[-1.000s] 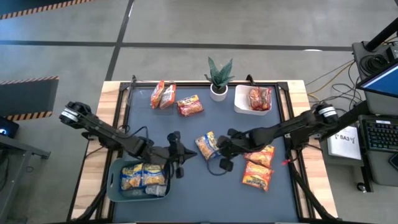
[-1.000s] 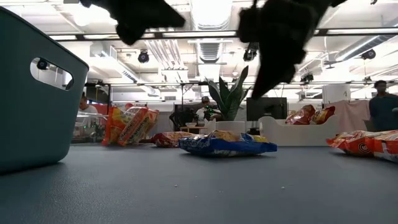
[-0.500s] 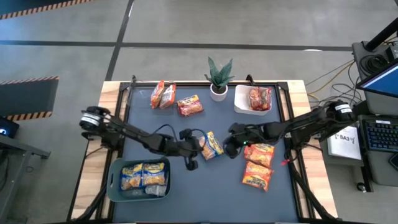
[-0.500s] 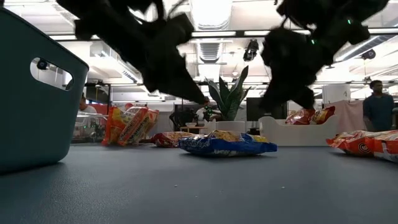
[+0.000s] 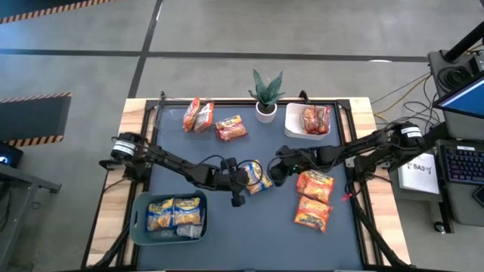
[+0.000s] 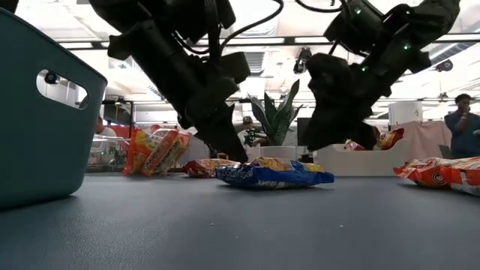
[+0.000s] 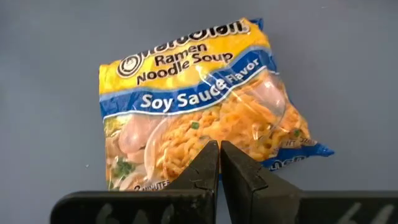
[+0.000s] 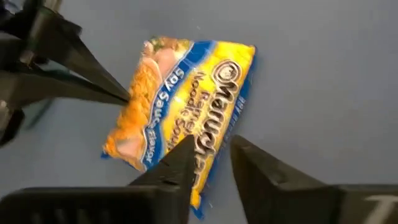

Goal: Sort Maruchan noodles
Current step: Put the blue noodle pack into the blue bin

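One yellow-and-blue Soy Sauce ramen packet (image 5: pixel 257 177) lies flat near the middle of the bench (image 5: pixel 249 234). The left hand (image 7: pixel 220 163), clenched with its fingers together, holds nothing and sits at one side of the packet. At the opposite side is the right hand (image 8: pixel 210 163), slightly parted and empty.

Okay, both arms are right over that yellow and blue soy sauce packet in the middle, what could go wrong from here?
1. The left gripper and right gripper flank the same soy sauce packet, so the arms might collide.
2. The left gripper is shut with its tips at the packet's edge; it may push the packet rather than pick it.
3. The right gripper, slightly open, might catch only the crinkly wrapper.
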You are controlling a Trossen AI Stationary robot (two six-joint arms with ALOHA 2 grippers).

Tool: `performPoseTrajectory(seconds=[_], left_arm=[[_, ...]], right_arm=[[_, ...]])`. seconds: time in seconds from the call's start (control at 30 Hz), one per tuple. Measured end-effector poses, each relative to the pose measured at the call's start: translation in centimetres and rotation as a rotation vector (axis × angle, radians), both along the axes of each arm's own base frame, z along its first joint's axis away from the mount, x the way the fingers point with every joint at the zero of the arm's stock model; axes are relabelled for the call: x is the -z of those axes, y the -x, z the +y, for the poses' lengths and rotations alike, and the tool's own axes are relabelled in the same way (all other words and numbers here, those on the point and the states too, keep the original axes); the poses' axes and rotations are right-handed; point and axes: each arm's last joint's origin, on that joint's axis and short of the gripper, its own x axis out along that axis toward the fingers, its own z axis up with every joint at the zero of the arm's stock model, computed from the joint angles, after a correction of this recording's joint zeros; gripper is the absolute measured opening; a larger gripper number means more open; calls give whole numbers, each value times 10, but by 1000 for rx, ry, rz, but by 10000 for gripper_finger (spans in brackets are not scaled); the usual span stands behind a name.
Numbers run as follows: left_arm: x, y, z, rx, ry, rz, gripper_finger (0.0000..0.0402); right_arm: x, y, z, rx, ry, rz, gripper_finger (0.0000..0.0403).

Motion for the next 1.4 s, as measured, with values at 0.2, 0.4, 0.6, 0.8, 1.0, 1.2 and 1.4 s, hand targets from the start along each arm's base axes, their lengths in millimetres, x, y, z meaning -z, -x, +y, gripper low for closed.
performPoseTrajectory(seconds=[0.2, 0.4, 0.6, 0.8, 1.0, 1.2, 1.4], left_arm=[[5, 4, 1, -21, 12, 21, 0], [8, 7, 1, -34, 23, 24, 0], [10, 8, 2, -41, 38, 28, 0], [12, 9, 1, -57, 60, 30, 0], [13, 9, 1, -61, 66, 31, 0], [13, 10, 1, -64, 68, 31, 0], [13, 9, 1, -66, 71, 29, 0]], right_arm=[[9, -1, -2, 13, -18, 16, 188], [19, -13, -4, 13, -49, -32, 252], [35, -24, -4, -22, -98, -87, 292], [47, -34, -5, -58, -136, -139, 310], [51, -38, -5, -67, -131, -169, 300], [46, -37, -5, -84, -109, -188, 261], [45, -37, -5, -88, -104, -196, 210]])
